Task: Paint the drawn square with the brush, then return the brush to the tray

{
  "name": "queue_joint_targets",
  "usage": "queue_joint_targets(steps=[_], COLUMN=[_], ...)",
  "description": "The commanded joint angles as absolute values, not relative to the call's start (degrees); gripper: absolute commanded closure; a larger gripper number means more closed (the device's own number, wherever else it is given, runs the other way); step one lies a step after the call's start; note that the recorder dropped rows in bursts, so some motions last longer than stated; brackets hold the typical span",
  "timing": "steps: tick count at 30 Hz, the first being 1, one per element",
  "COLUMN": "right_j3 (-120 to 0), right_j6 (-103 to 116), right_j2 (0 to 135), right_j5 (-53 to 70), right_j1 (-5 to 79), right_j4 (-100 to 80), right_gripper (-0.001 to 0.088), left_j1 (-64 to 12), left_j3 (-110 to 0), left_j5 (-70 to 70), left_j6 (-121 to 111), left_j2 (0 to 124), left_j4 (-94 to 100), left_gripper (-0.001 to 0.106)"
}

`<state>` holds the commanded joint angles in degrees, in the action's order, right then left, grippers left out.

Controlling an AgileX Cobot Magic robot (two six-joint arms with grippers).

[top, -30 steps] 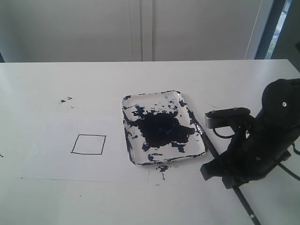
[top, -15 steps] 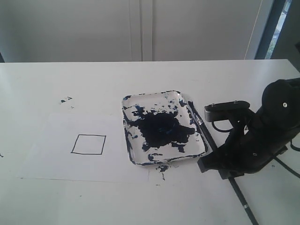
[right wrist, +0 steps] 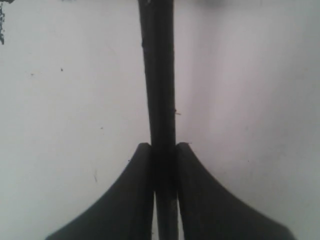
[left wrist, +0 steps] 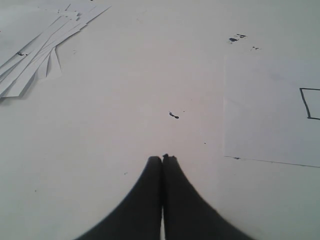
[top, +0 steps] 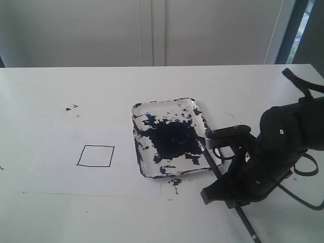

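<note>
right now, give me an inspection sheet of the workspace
surface: white table, paper sheet on it, dark paint specks
job's things: drawn square unpainted; tray smeared dark blue; brush tip at the tray's right side
clutter: loose paper strips fanned on the table
grippers: left gripper shut, empty; right gripper shut on the brush
cables: black cable beside the right arm
surroundings: pale wall behind, window at far right

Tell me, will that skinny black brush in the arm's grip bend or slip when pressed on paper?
The brush looks straight along its whole visible length, so it is probably stiff. It is long and very thin, so likely light, though its free end may wobble. The right gripper pinches only a narrow shaft, so it might slide or twist under hard pressing.
</note>
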<state>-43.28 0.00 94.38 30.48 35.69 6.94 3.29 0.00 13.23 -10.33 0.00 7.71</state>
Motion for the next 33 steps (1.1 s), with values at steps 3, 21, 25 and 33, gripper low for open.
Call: queue_joint_targets(steps=[3, 21, 25, 33], right_j3=[-43.28, -39.07, -35.4, -31.89], right_j6=[0.0, 0.0, 0.0, 1.66], right_j2=[94.27, 83.74, 83.46, 83.46], right_j5=[29.61, 37.07, 32.33, 22.67], right_j1=[35.97, 37.78, 38.29, 38.29], right_j4=[7.05, 5.06, 5.57, 5.75], right_gripper=[0.0681, 0.0418, 0.0418, 0.0478], left_j1=[3.29, 3.29, 3.29, 3.29], left_j3=[0.0, 0.0, 0.0, 0.0], left_j5=[13.23, 13.23, 13.23, 13.23], left_j6=[-10.33, -10.33, -10.33, -10.33], left_j2=[0.0, 0.0, 0.0, 0.0], left_j4=[7.71, 7.71, 7.71, 7.71], left_gripper=[0.105, 0.105, 0.105, 0.105])
